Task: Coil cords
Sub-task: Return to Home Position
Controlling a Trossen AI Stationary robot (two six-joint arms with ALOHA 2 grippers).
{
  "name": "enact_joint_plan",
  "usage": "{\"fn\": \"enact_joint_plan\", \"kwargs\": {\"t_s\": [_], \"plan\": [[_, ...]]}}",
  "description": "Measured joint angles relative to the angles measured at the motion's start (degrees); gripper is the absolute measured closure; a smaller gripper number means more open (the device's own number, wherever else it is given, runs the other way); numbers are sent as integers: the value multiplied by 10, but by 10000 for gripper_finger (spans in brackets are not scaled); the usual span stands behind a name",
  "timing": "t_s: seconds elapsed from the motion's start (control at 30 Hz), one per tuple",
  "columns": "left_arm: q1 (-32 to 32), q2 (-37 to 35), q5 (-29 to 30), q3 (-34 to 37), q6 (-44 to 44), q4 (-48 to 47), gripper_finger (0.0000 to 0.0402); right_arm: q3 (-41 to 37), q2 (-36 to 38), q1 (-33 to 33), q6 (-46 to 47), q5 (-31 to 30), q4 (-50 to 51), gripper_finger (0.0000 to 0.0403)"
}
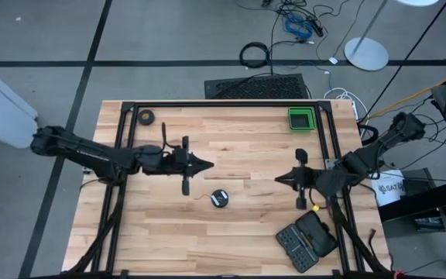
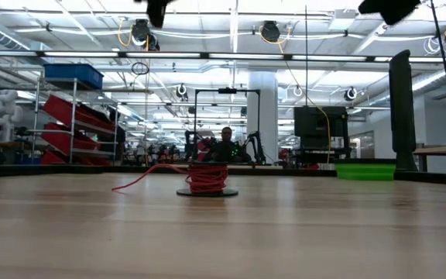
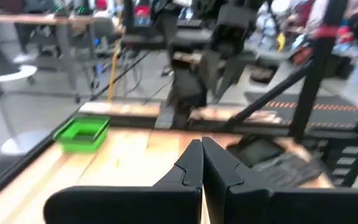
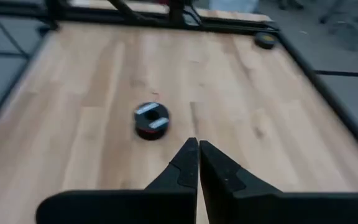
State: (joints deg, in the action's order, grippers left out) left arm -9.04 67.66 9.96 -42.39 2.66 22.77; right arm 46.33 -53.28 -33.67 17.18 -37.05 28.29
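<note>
1. High: cords [image 1: 219, 198] lie on the table [image 1: 246, 225], between left gripper [image 1: 207, 164] and right gripper [image 1: 279, 179], touching neither.
2. Low: cords wound in a red bundle, one loose end trailing.
3. Left wrist: fingers [image 3: 191, 165] pressed together, empty.
4. Right wrist: fingers [image 4: 185, 163] pressed together, empty; cords ahead.

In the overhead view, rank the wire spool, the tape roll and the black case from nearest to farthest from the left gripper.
Measured from the left gripper in the high view:
1. wire spool, mid-table, just off the gripper's tip.
2. tape roll, near the table's top-left corner in the picture.
3. black case, toward the bottom right, on the right arm's side.
</note>
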Motion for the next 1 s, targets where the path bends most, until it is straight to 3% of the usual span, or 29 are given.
{"fn": "enact_joint_plan", "kwargs": {"t_s": [0.17, 0.47, 0.63, 0.8, 1.0], "plan": [[24, -5, 72, 51, -4, -1, 401, -132, 78, 42, -44, 97, -161, 403], [60, -8, 52, 161, -15, 74, 401, -313, 150, 126, -65, 207, -345, 403], [60, -8, 39, 221, 16, 146, 401, -395, 161, 153, -59, 224, -444, 403], [58, -8, 32, 251, 50, 143, 401, -454, 162, 179, -52, 225, -495, 403], [47, -8, 41, 294, 72, 170, 401, -455, 163, 198, -47, 256, -491, 403]]}}
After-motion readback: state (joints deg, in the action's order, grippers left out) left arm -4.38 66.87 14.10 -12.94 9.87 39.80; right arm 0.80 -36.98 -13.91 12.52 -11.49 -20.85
